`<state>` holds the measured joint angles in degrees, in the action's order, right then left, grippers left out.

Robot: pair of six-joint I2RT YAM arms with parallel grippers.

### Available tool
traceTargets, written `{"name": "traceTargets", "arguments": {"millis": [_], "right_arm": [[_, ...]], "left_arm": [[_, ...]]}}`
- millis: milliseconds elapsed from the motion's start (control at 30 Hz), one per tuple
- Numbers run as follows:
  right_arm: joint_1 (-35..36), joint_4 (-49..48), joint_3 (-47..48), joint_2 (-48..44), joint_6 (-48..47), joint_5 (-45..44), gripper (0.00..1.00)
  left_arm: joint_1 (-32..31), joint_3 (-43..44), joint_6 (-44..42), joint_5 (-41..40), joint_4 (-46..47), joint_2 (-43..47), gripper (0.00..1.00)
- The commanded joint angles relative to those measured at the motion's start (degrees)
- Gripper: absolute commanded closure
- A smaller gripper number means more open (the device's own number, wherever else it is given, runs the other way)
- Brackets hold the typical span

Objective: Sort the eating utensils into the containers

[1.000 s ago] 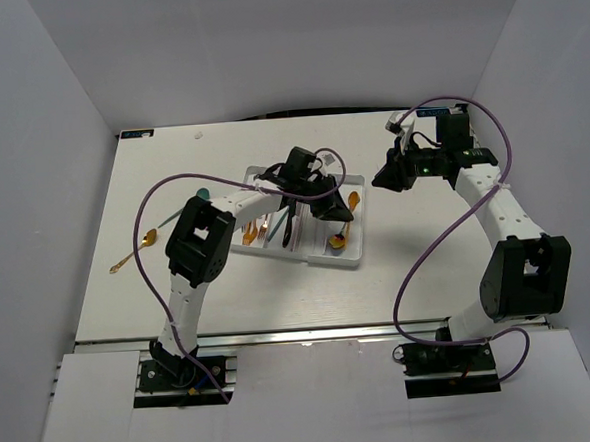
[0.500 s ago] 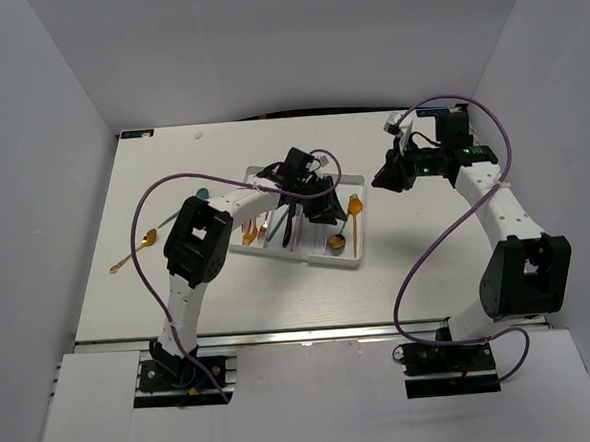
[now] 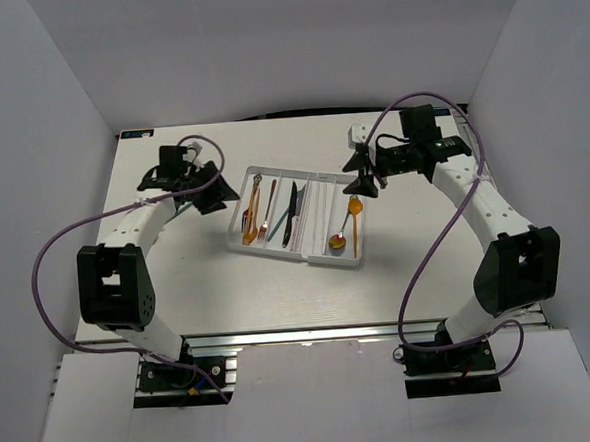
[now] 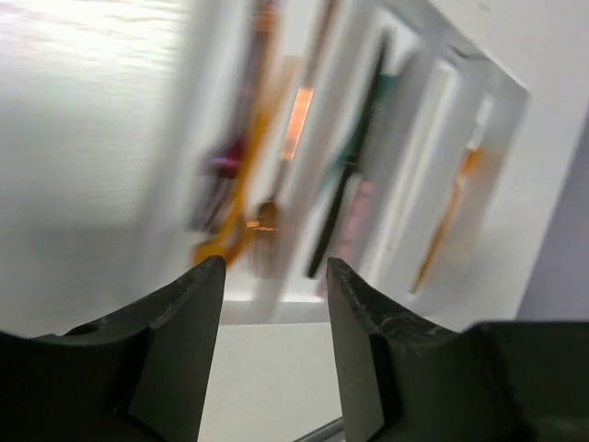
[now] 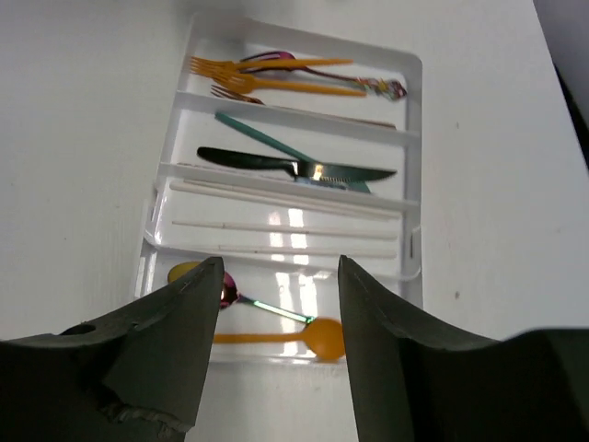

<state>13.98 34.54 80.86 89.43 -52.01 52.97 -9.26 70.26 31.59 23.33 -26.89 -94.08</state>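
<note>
While the left gripper (image 4: 273, 267) and right gripper (image 5: 279, 267) are hanging with jaws parted and empty, we are seeing a shallow white plastic tray (image 3: 307, 255) lying mid-table, separating orange forks (image 5: 267, 78), dark knives (image 5: 294, 164), pale chopsticks (image 5: 285, 224) and gold and iridescent spoons (image 5: 276, 336). Grey walls (image 3: 264, 43) are enclosing the white table (image 3: 178, 278).

We see the whole table (image 3: 179, 288) from overhead; both wrist cameras look closely at the white tray (image 5: 416, 147), which all views share.
</note>
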Motion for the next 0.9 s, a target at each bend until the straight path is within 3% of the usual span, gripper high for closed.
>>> {"name": "traceTargets", "arguments": {"millis": [0, 200, 333, 533, 867], "right_arm": [[3.33, 3.86, 3.16, 0.92, -16.15, 5.3, 0.37], [9.83, 13.7, 7.38, 4.96, -27.35, 4.6, 0.36], [11.86, 13.71, 6.51, 4.79, -27.53, 4.25, 0.35], [11.95, 12.92, 3.52, 3.39, -26.92, 2.76, 0.36], [12.04, 12.48, -0.26, 1.19, -26.21, 0.82, 0.35]], "left_arm": [[3.36, -3.46, -7.14, -3.46, -6.05, 2.94, 0.4], [8.2, -0.39, -16.37, -12.94, -9.32, -2.49, 0.37], [8.29, 6.79, -27.16, -18.4, -9.32, -7.94, 0.39], [8.38, 14.37, -35.63, -26.31, -9.49, -14.97, 0.39], [11.0, 18.94, -41.88, -26.06, -9.14, -22.01, 0.38]]}}
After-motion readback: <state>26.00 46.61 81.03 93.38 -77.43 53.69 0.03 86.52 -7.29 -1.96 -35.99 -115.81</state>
